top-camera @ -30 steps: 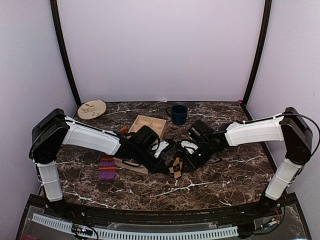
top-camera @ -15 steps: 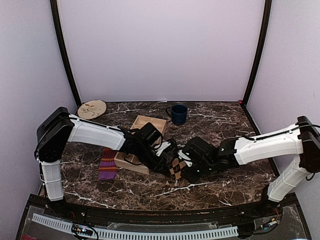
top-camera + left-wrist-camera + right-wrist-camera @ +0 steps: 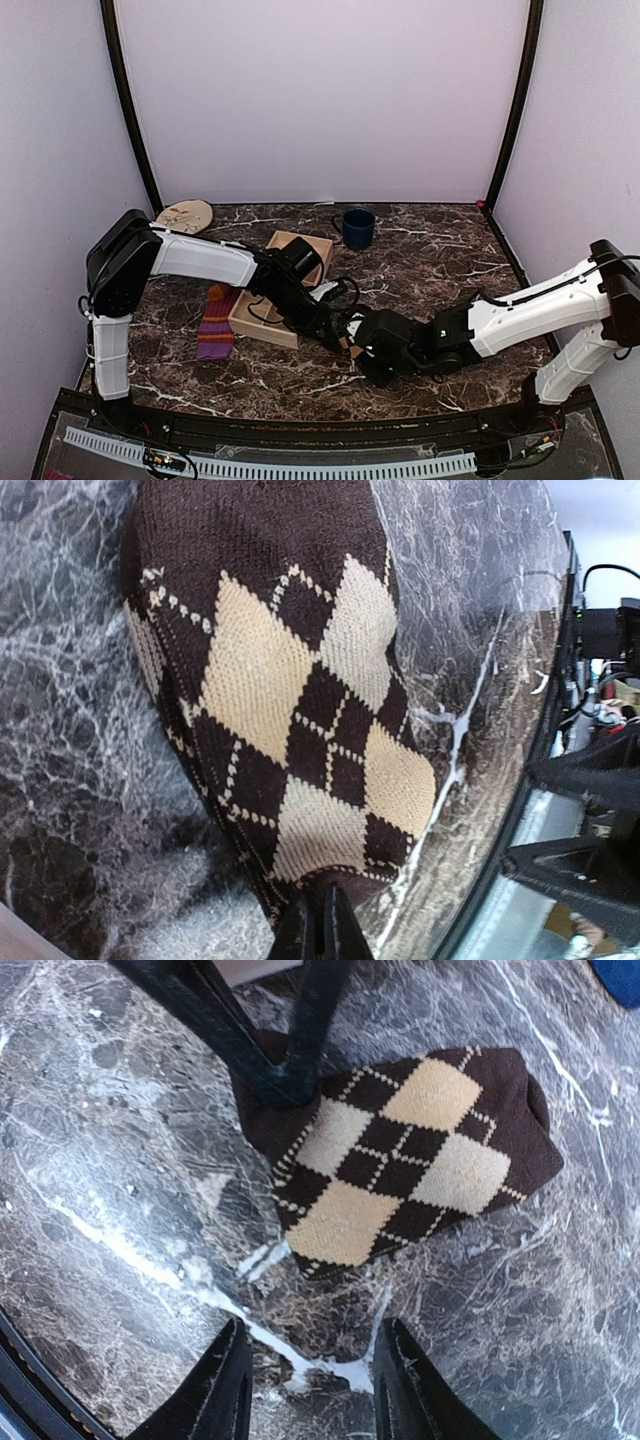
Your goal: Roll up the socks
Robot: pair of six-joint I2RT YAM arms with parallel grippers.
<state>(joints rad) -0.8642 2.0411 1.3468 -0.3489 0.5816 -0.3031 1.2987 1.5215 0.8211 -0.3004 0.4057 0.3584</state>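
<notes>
The left pincer (image 3: 320, 922) is pressing its fingers together on the edge of the brown argyle sock (image 3: 290, 710), which is lying on the marble tabletop (image 3: 450, 260) straight ahead of its tips. I reckon it is pinning that end so the fabric cannot slide once a roll is started. The right pincer (image 3: 312, 1385) is hovering with its fingers apart and nothing between them. The sock is lying just beyond its tips, so it seems to be lining up on the pinned end. From above, the two wrists are hiding most of the sock, so I cannot say whether it is already doubled over. The purple striped sock (image 3: 216, 325) is lying well apart from both pincers, back along the left arm and beside the wooden tray (image 3: 300, 245), apparently waiting its turn.
</notes>
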